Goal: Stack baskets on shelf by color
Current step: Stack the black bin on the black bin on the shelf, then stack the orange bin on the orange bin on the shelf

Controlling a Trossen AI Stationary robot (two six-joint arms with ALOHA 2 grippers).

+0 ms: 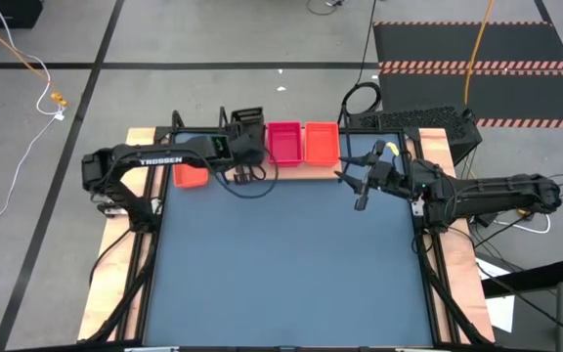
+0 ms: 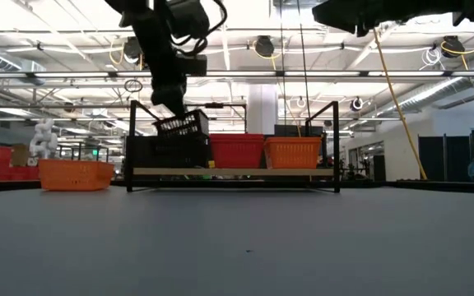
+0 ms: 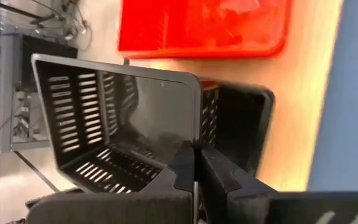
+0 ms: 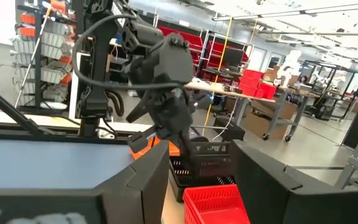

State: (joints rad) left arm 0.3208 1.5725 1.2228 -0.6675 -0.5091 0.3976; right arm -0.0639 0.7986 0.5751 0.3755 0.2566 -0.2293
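Grey floor (image 1: 213, 39), striped mat (image 1: 477, 44), ceiling lights (image 2: 262, 45).

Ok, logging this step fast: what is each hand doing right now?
Left hand: shut on a black basket, tilted over the black baskets on the shelf.
Right hand: open, holding nothing, above the table near the shelf.

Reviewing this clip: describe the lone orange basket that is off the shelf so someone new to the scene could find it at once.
Start at the shelf along the far edge of the blue table. Just off its left end, under the left arm, an orange basket sits alone on the tabletop. The other orange basket in view sits on the shelf's right end beside a red basket; this one touches no other basket.
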